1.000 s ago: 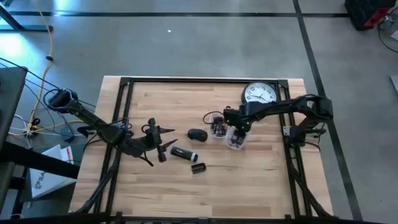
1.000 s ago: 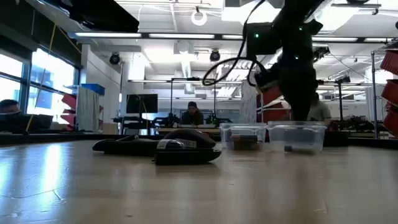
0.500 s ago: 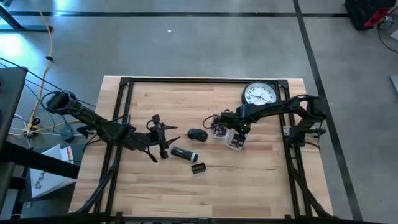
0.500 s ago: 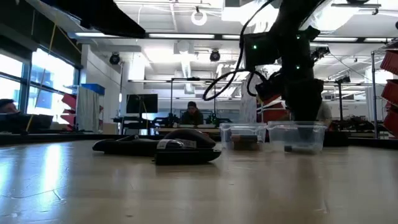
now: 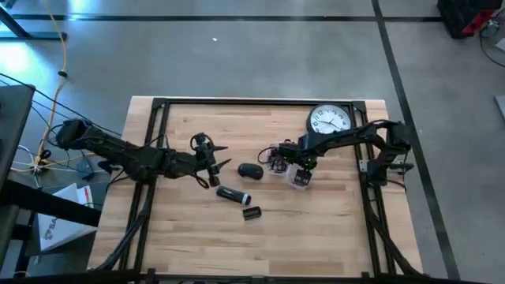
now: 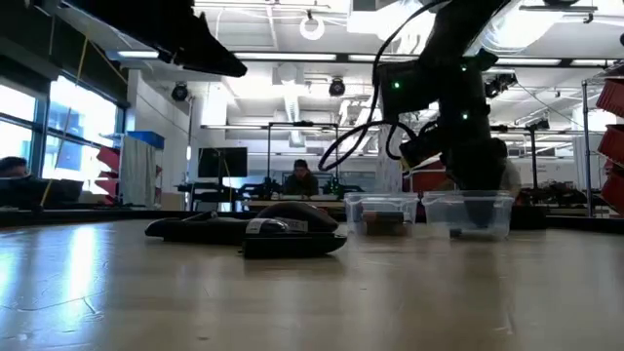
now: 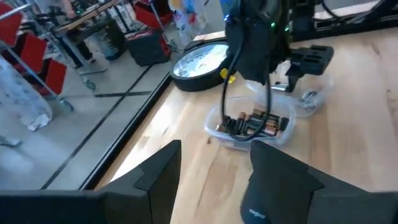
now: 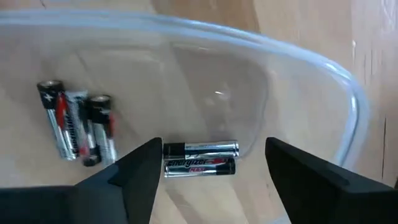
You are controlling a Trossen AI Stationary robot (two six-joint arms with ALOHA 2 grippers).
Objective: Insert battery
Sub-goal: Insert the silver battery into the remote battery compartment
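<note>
- Both arms are showing a change from the earlier high view: the left gripper (image 5: 211,162) is now sitting farther toward the table's middle, closer to the mouse (image 5: 251,170), and the right gripper (image 5: 298,168) is now lower over its clear container (image 5: 299,178).
- Nearest the front edge, a small dark cover piece (image 5: 252,213) is lying alone, with a dark cylindrical device (image 5: 233,194) just behind it.
- Beyond these, the left gripper is hanging with its fingers (image 7: 165,168) spread wide and empty, facing the mouse.
- Right of the mouse, a second container (image 7: 252,124) is holding a heap of batteries (image 7: 256,123).
- Touching it, the right gripper's container is holding loose cells; the wrist camera is showing the jaws wide apart, straddling a pair of batteries (image 8: 200,157) on its floor, with three more batteries (image 8: 76,121) lying apart.
- Judging from this, the right arm is lining up a pick, so the battery is not yet gripped.
- At the far edge, a wall clock (image 5: 328,120) is lying flat.
</note>
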